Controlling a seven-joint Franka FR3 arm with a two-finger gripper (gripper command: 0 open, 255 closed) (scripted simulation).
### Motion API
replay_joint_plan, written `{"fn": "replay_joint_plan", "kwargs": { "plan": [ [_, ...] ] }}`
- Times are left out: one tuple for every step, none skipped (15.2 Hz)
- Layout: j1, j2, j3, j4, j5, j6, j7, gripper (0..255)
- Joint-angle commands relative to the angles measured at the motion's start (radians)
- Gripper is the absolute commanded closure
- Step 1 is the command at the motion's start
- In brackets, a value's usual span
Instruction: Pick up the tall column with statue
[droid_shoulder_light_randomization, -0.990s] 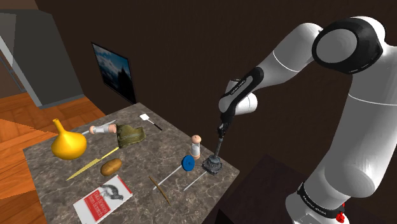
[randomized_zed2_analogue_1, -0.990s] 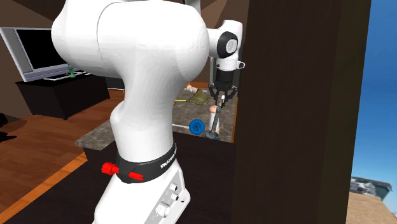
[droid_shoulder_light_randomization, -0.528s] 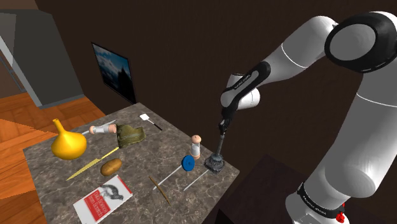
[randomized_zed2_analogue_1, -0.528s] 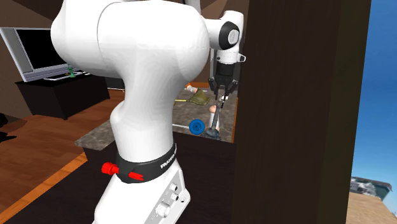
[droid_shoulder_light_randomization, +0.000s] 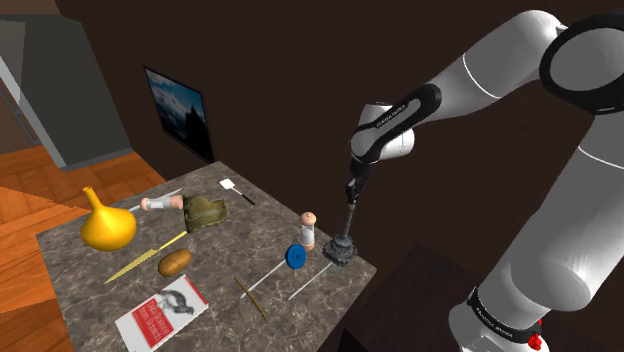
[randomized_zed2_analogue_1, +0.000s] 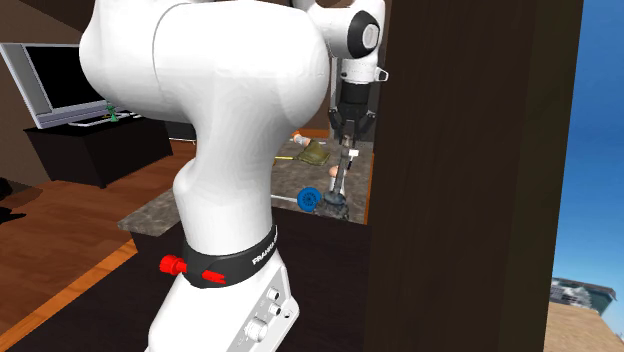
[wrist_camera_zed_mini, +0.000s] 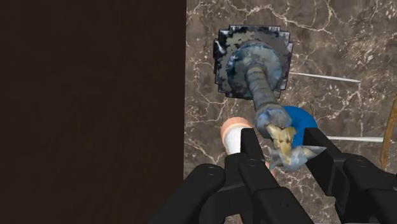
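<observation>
Wrist view: hand (wrist_camera_zed_mini: 282, 141) clasps the statue atop the tall column (wrist_camera_zed_mini: 254, 63).
Shoulder view: tall column upright under the hand, base by the marbled surface (droid_shoulder_light_randomization: 85, 285) edge.
Nearby: blue disc (droid_shoulder_light_randomization: 294, 256).

Shoulder view over the table (droid_shoulder_light_randomization: 75, 275); second exterior close behind the arm (randomized_zed2_analogue_1: 230, 120); wrist straight down.

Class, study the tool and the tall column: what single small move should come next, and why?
Probably lift the tool straight up. Its fingers clasp the statue topping the column, which is upright, close beside a white bottle and a blue disc that a sideways move might knock.
</observation>
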Motion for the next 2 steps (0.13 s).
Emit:
{"fn": "replay_joint_plan", "kwargs": {
  "plan": [
    [-0.001,-0.013,-0.003,0.009,-0.006,-0.016,0.008,255],
    [-0.001,-0.013,-0.003,0.009,-0.006,-0.016,0.008,255]
  ]
}}
